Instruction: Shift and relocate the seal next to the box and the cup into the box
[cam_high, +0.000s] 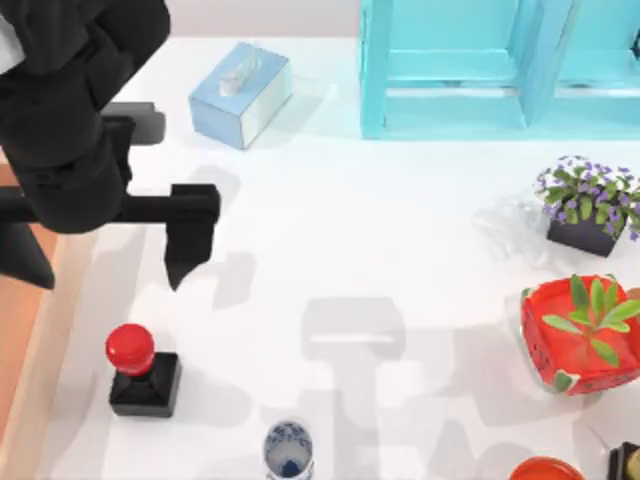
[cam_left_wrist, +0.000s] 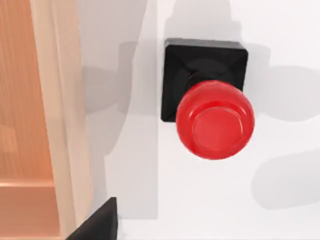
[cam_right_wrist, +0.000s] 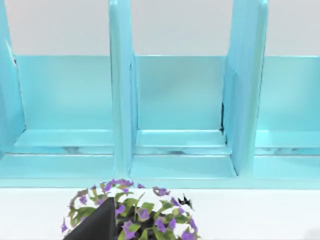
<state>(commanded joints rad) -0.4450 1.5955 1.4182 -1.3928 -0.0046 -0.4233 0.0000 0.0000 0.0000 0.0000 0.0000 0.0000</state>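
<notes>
Step in hand: the seal (cam_high: 140, 368) stands upright at the lower left of the top view, just beside the tan rim of the box (cam_high: 40, 330) on the left edge, apart from it; by my reading the seal half of the task looks met.
Left gripper: the left gripper (cam_high: 190, 232) hangs above the table, up-frame of the seal, touching nothing; whether its fingers are spread or closed I cannot tell.
Left wrist view: red knob and black base from above, box rim alongside (a white strip of table (cam_high: 400, 250) between them).
Cup: the cup (cam_high: 288, 450) sits at the bottom edge, centre-left, still outside the box.
Next move: likely reach down-frame to the cup, grasp it, and carry it left over the rim.
Right arm: its wrist camera faces the turquoise cabinet (cam_right_wrist: 175, 100) and a purple-flowered plant (cam_right_wrist: 130, 212).
</notes>
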